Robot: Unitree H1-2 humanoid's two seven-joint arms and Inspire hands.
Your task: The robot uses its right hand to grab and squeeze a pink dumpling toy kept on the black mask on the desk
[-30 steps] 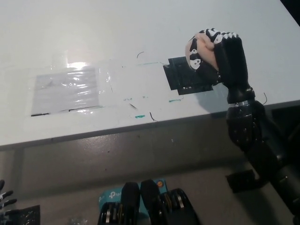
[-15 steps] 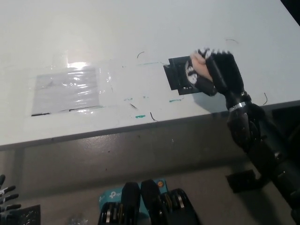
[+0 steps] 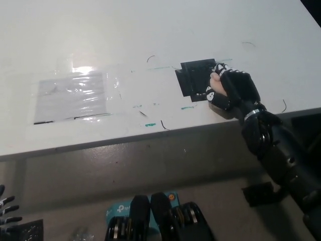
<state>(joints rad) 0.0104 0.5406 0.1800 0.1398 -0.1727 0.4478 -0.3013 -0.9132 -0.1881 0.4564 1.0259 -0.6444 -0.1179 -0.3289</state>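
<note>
Since a second ago the right hand (image 3: 231,90) has come down from above the bench (image 3: 150,30) and now rests low on its surface, at the right edge of the black mask (image 3: 193,78); the pink dumpling toy (image 3: 216,82), carried high in that hand before, is now down at bench level with it. The camera view itself is unchanged.

Only a small pale pink patch of the toy shows, soft and rounded, peeking out at the upper left of the black hand between the fingers (image 3: 220,68) and the palm. Most of it is covered, so its long axis and the way it points cannot be told. It sits at the mask's right border, partly over the dark square.

The right hand's fingers are curled tight around the toy, closed on it with the white-marked knuckles facing up and left. The black forearm runs off toward the lower right.

The left hand (image 3: 6,213) rests at the bottom left corner, well apart from the bench top, its black fingertips spread and holding nothing.

A clear plastic sheet (image 3: 75,95) lies on the bench to the left.
</note>
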